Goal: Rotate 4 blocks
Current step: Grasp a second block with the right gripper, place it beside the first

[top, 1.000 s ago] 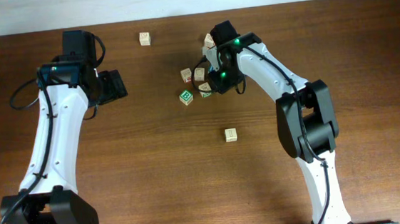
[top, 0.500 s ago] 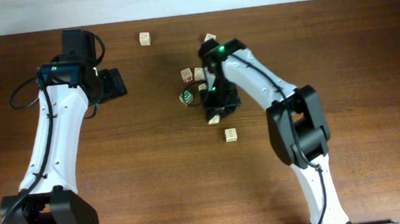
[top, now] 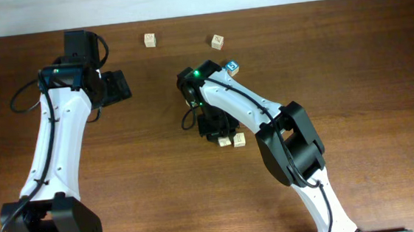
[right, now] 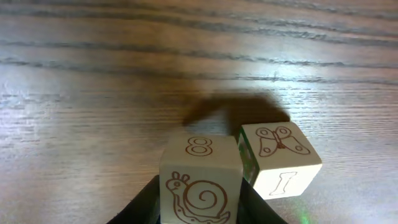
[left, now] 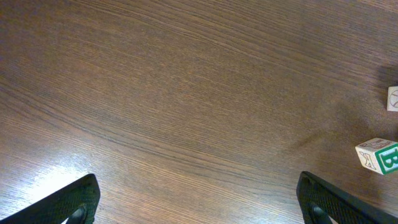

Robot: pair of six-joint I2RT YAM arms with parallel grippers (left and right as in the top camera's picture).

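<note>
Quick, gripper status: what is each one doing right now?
Left gripper: open, holding nothing.
Right gripper: closed on the snail block.

Left arm [top: 54, 135]: extended forward, elbow bent, wrist turned toward the robot's right. Left gripper [top: 118, 87]: both jaws spread to full width, nothing between them. Right arm [top: 247, 111]: reaching inward toward centre, wrist pitched downward. Right gripper [top: 213, 132]: 2 fingers [right: 143, 205] clamped partway on 1 cube (the snail-faced block [right: 200, 186]).
</note>
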